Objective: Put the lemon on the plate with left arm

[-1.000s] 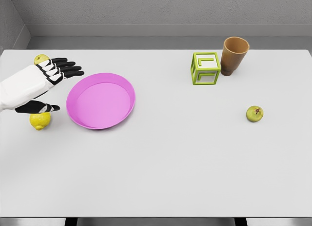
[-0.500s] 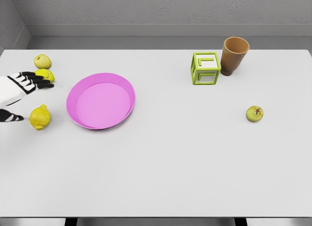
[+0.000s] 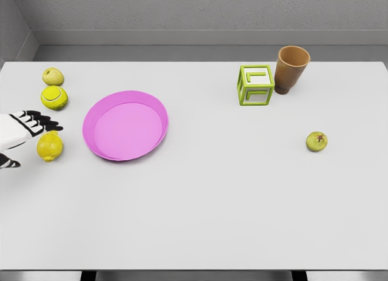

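The yellow lemon (image 3: pixel 50 145) lies on the white table, left of the pink plate (image 3: pixel 125 125). My left hand (image 3: pixel 27 138) shows at the left edge, close beside the lemon on its left. Its black fingers (image 3: pixel 42 121) are spread above the lemon's top left and the thumb (image 3: pixel 8 163) sits lower, with nothing grasped. I cannot tell whether the fingers touch the lemon. The plate holds nothing. My right arm is out of the picture.
A yellow-green tennis ball (image 3: pixel 54 98) and a small yellow-green fruit (image 3: pixel 53 76) lie behind the lemon. A green open-frame cube (image 3: pixel 256 85) and a brown cup (image 3: pixel 291 68) stand at the back right. Another small fruit (image 3: pixel 316 141) lies at the right.
My left hand has pulled back to the left and dropped toward the lemon's level, uncovering the tennis ball and the small fruit. The lemon has stayed in place.
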